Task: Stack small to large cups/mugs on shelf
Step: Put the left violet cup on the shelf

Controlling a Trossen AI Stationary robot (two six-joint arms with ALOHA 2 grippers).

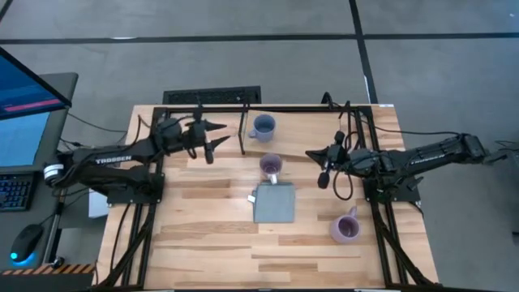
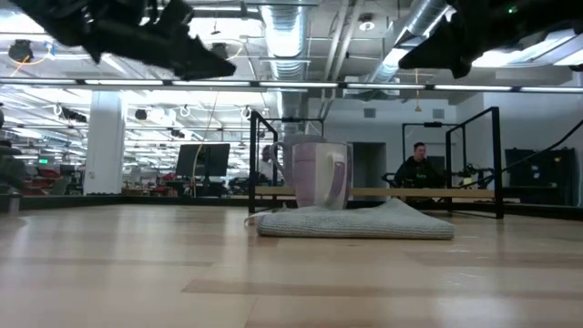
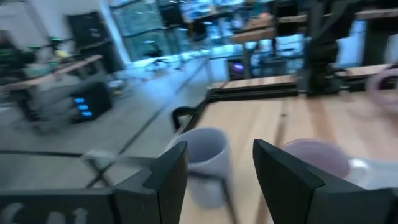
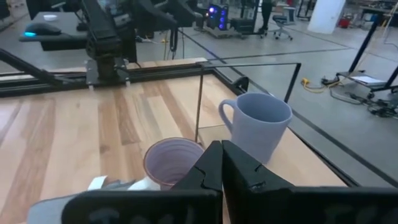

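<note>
The blue mug (image 1: 262,126) stands upright on the shelf (image 1: 324,122), a light board in a black rod frame at the table's far edge. One light purple mug (image 1: 271,166) stands mid-table at the far edge of the grey-blue square (image 1: 274,203). The other purple mug (image 1: 345,228) stands near the right edge. My left gripper (image 1: 220,134) is open and hovers left of the blue mug (image 3: 208,165), which shows between its fingers. My right gripper (image 1: 310,154) is shut and hangs in the air right of the middle purple mug (image 4: 171,162), with the blue mug (image 4: 258,127) beyond it.
The shelf's black rods (image 4: 200,102) stand up around the board and cross the way to the blue mug. The grey-blue square (image 2: 355,221) lies flat in front of the middle purple mug (image 2: 319,173). Bare tabletop (image 1: 203,235) lies at the near left. A person (image 2: 419,164) sits far behind the table.
</note>
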